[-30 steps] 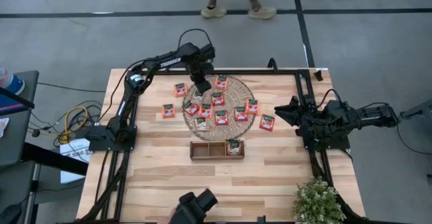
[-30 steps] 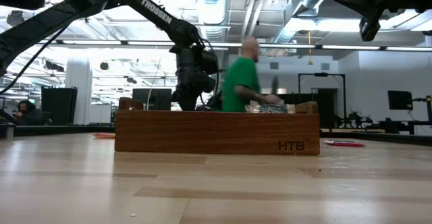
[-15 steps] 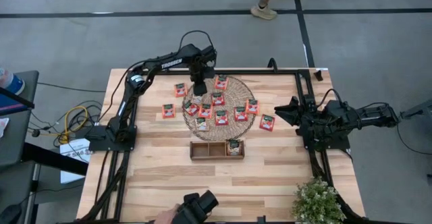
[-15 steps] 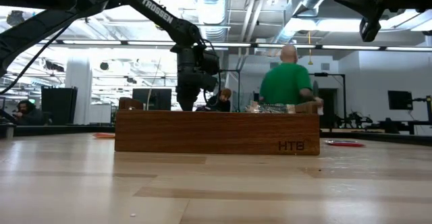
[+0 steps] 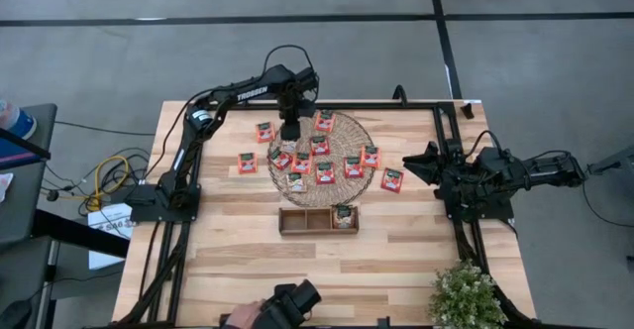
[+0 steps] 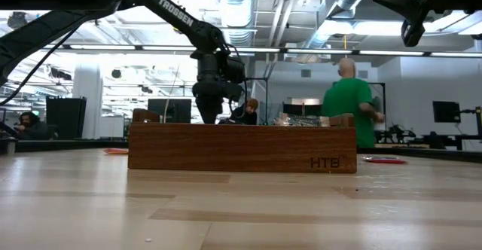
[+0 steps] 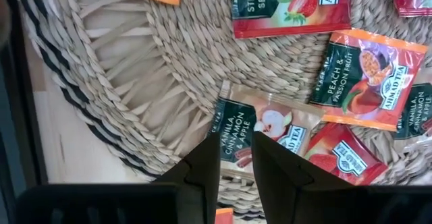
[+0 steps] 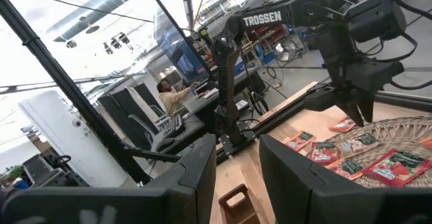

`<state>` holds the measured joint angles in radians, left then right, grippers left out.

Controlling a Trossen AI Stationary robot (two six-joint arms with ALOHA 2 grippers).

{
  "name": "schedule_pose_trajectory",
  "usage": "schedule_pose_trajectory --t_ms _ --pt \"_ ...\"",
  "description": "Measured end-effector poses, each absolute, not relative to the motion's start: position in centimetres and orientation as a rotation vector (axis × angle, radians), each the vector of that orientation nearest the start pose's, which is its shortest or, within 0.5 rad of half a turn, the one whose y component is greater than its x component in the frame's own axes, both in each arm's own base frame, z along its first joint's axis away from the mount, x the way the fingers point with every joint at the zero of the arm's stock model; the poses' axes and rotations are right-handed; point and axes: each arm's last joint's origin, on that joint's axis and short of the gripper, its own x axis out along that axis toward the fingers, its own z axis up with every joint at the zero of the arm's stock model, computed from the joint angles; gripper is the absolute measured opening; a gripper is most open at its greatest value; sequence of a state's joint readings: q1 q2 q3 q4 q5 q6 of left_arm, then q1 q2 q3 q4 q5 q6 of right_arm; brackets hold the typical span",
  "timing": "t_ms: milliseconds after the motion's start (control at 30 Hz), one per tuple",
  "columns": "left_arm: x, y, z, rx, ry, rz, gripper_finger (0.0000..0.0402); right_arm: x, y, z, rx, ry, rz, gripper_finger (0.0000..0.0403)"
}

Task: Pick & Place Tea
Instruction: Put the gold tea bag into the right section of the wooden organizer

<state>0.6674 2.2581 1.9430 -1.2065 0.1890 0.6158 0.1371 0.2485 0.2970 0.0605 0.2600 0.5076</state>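
Fingers [image 7: 236,158] of left arm hover slightly parted over mat's [image 7: 121,82] rim.

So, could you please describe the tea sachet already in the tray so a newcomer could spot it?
Find the wooden tray just in front of the round mat. The sachet sits in its right-hand compartment, the only one not on the mat or bare table.

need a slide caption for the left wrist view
Left gripper hovers, fingers narrowly apart, over a vanilla cinnamon apple tea sachet on the woven mat.
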Motion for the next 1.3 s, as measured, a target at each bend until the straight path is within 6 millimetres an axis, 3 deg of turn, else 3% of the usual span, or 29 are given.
schedule_pose_trajectory --t_ms 500,733,1300 --pt "35.5 27.2 19.2 -0.11 1.389 -0.046 0.0076 10.1 0.6 25.1 0.527 -0.136 -0.093 0.0107" --pt "35.9 27.4 17.1 -0.15 1.433 -0.032 0.0076 10.1 0.6 25.1 0.527 -0.136 -0.093 0.0107" --pt "36.1 27.5 17.1 -0.153 1.418 -0.019 0.0076 10.1 0.6 25.1 0.526 -0.136 -0.092 0.0107"
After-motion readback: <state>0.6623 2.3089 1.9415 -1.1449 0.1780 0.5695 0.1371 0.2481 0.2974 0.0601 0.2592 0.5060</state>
